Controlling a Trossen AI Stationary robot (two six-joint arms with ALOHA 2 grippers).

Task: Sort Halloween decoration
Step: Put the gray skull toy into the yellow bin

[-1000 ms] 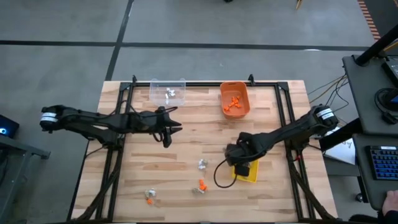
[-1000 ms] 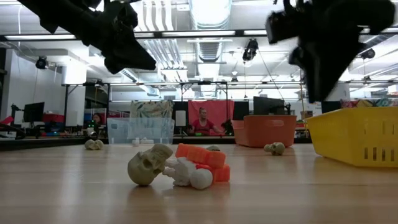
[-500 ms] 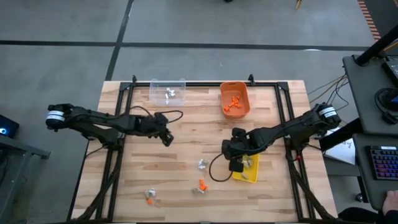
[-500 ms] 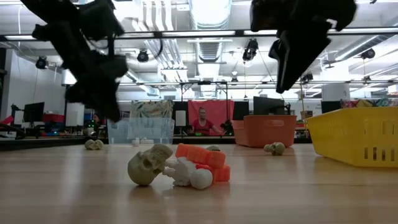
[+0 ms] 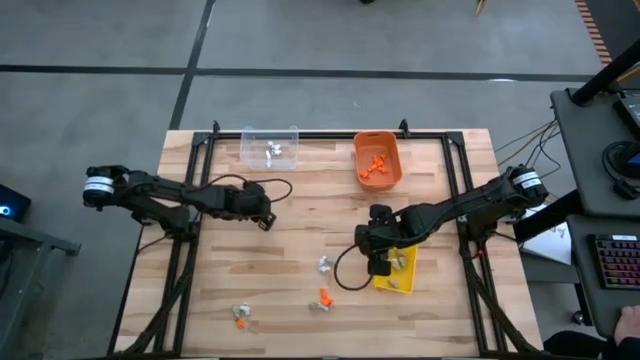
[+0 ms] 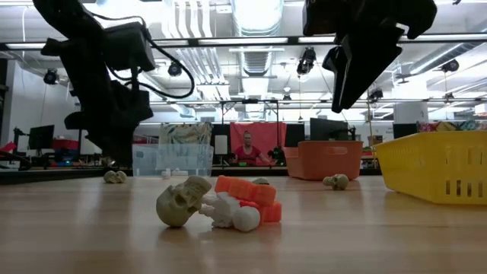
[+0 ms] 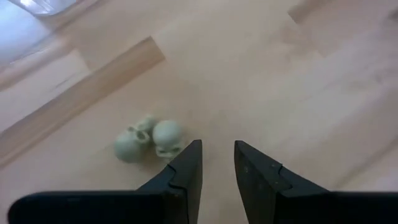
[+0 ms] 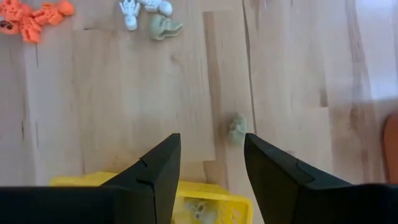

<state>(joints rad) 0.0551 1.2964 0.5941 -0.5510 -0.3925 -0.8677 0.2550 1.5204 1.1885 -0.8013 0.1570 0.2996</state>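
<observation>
Two tan-grey skulls (image 7: 149,140) lie side by side on the wood, just beside my left gripper (image 7: 217,155), which points down at the table's left middle (image 5: 266,222), open by a narrow gap with nothing in it. My right gripper (image 8: 211,146) hangs open above the yellow bin's (image 5: 397,274) left edge. One tan skull (image 8: 237,129) lies on the table beyond its fingers. Farther off lie orange trinkets (image 8: 31,17), a white skeleton (image 8: 140,7) and another tan piece (image 8: 163,26). In the low view a skull (image 6: 183,202), an orange piece (image 6: 247,190) and a white piece (image 6: 232,215) form a heap.
A clear bin (image 5: 270,148) with white pieces and an orange bin (image 5: 378,160) with orange pieces stand at the far edge. More trinkets lie near the front edge (image 5: 240,316). A black frame borders the table. People sit in the room behind.
My left gripper has come down toward the table and drawn back a little toward the left edge, tipping from nearly level to pointing steeply down and rolling. My right gripper shifted slightly toward the table's left early on, then kept still. No trinket has moved.
</observation>
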